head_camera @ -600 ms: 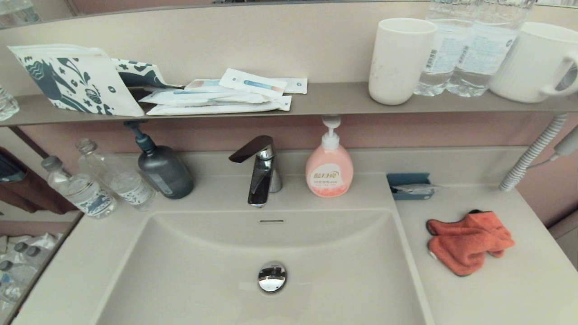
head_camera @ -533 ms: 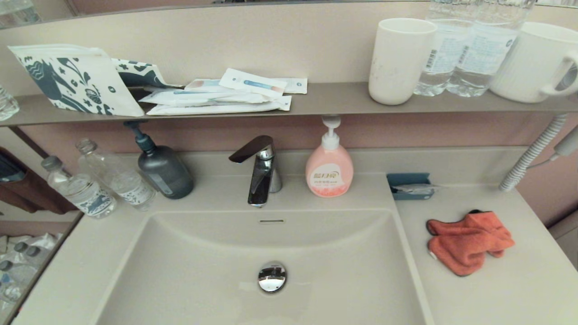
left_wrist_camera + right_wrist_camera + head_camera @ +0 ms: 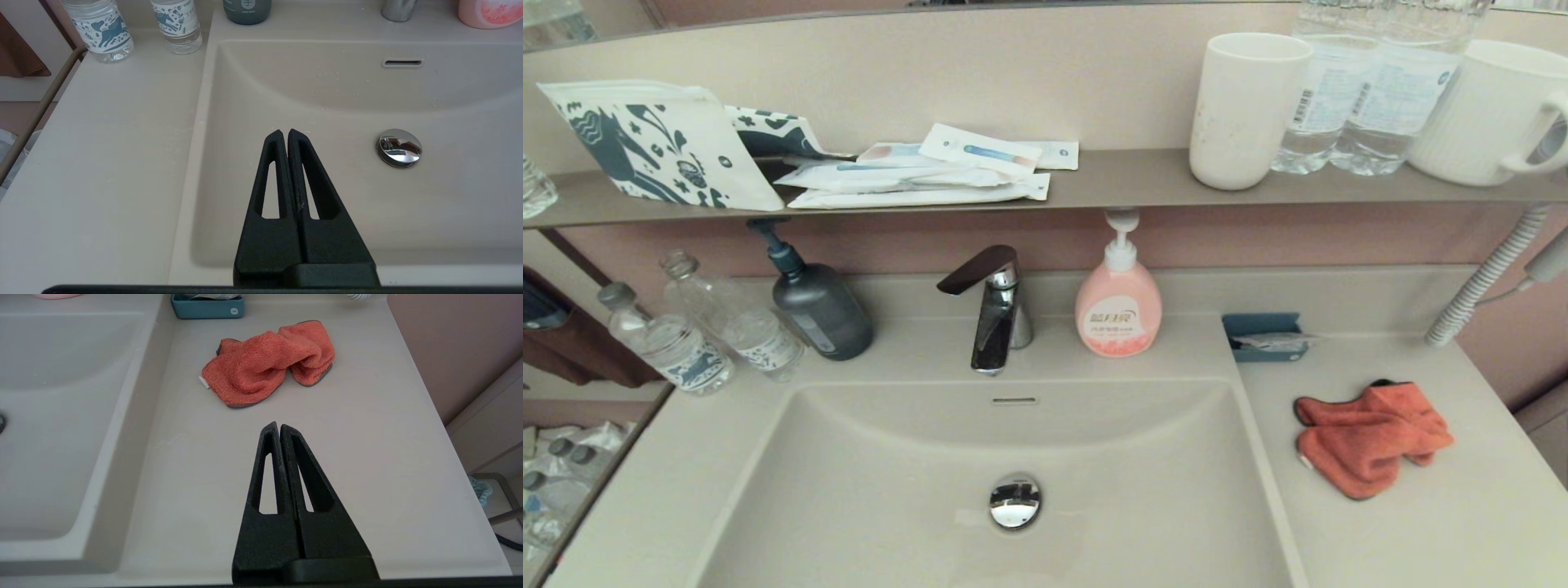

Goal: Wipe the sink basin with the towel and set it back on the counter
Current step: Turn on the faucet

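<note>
- Our right claw (image 3: 279, 428) sits low in the middle of its wrist view with its two fingers pressed together and nothing between them, hovering over bare surface (image 3: 367, 457) well short of the towel. We judge it is lined up on the cloth because that arm is on the towel's side.
- The towel (image 3: 267, 361) lies crumpled in the upper middle of that view, resting on the surface to the right of the basin; in the head view it is at the right (image 3: 1368, 437). Its bunched folds stand up enough to give the claw something to pinch, once the fingers part.
- Our left claw (image 3: 284, 134) is also closed on nothing, poised over the near left part of the sink basin (image 3: 327, 102), with the drain plug (image 3: 399, 147) to its right in the frame. It looks parked there, out of the other arm's way.
- Neither claw shows in the head view, so both hang back near the front edge.
- A small blue tray (image 3: 1266, 335) stands just behind the towel, apart from it, and the pink soap bottle (image 3: 1119, 306) and tap (image 3: 995, 314) line the back rim, clear of the wiping area.
- The wipe has not begun, we judge.
</note>
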Robot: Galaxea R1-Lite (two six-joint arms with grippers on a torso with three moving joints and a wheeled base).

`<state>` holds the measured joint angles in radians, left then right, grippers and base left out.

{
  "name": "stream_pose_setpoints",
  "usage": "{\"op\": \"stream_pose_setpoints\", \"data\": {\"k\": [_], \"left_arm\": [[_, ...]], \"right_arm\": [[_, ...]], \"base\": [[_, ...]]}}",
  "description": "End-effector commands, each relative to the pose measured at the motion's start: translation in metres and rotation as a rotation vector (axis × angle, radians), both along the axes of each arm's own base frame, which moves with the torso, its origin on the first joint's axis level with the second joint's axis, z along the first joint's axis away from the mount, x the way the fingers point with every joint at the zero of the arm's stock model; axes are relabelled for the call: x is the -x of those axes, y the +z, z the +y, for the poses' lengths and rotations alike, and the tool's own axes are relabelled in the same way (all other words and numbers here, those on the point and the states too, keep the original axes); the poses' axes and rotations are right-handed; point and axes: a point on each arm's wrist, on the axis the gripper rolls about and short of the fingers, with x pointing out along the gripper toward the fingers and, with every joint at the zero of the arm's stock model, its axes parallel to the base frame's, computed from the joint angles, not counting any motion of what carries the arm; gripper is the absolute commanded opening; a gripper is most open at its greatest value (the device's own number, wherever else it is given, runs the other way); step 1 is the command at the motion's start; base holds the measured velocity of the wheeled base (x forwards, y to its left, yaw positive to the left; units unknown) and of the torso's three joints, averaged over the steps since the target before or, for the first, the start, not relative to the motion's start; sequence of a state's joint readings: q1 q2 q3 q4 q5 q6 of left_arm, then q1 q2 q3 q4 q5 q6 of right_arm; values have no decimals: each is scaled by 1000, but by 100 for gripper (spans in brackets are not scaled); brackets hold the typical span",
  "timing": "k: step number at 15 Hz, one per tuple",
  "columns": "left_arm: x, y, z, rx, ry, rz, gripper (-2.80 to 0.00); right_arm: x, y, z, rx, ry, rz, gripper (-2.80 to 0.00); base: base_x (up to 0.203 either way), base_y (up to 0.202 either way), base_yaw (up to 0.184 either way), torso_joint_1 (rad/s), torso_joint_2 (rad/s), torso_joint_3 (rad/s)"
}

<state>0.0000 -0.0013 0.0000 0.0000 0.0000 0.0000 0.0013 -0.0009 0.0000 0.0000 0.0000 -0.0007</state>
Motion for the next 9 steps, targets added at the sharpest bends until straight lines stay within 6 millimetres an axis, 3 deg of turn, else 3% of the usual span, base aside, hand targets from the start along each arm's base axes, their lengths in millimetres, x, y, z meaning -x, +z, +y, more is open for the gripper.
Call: {"op": "stream_pose_setpoints", "data": {"k": [1,9], "left_arm": [[0,0,0,0,0,1,-280],[0,0,0,0,0,1,-280]], "right_arm": [[0,0,0,-1,0,1,-280],[0,0,0,1,0,1,-280]], "base": [[0,0,0,0,0,0],[0,0,0,0,0,0]]}}
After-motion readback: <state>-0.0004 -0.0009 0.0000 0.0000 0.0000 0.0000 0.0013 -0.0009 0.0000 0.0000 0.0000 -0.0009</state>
